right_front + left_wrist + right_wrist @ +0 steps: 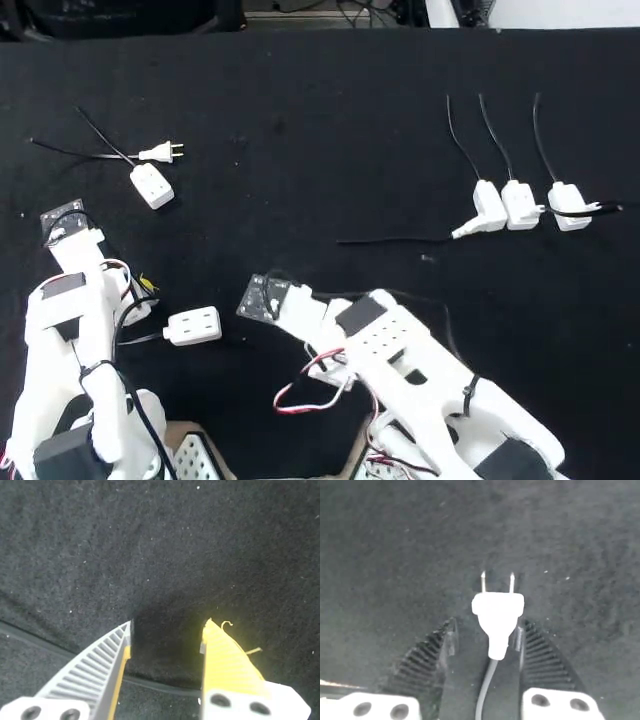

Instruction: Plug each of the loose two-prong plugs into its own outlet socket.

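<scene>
Our right pincer (488,624), released, straddles the white plastic two-prong plug (498,611), prongs pointing away, seemingly lined up for a grasp; our left pincer (169,621) hangs released over the black cloth surface (150,540).

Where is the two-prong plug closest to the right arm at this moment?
In the right wrist view, the two-prong plug sits between the open fingers of the right tool, prongs pointing away from the wrist, over the black mat.
</scene>
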Controlling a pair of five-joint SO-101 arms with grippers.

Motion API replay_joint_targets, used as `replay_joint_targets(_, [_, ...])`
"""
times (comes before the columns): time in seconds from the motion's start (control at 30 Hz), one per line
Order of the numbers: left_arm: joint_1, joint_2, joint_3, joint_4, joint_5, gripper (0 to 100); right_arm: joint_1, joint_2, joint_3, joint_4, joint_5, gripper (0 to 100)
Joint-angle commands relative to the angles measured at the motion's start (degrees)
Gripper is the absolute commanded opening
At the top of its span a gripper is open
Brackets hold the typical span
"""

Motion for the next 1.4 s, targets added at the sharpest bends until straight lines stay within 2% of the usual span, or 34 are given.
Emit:
replay_joint_targets(0.0, [0.0,-1.5,-0.2,-0.5,0.4,23,0.5,-0.4,-6.3,4.3,-0.8,18.0])
replay_joint_targets(0.2, [0.0,-1.6,-0.2,-0.5,0.4,23,1.4,-0.4,-9.8,8.9,-0.5,18.0])
replay_joint_targets(0.47, [0.0,-1.7,-0.2,-0.5,0.4,23,8.1,-0.4,-7.7,1.1,0.9,18.0])
replay_joint_targets(0.67, [0.0,-1.7,-0.2,-0.5,0.4,23,5.0,-0.3,0.7,-7.5,0.5,18.0])
replay_joint_targets(0.83, [0.0,-1.7,-0.3,-0.5,0.4,23,2.2,-0.2,2.4,-7.0,0.5,18.0])
replay_joint_targets(1.17, [0.0,-1.7,-0.3,-0.5,0.4,23,2.2,-0.3,2.7,-3.6,1.0,17.8])
replay_joint_targets(1.37, [0.0,-1.7,-0.3,-0.5,0.4,23,2.1,-0.3,2.2,-3.7,1.1,8.4])
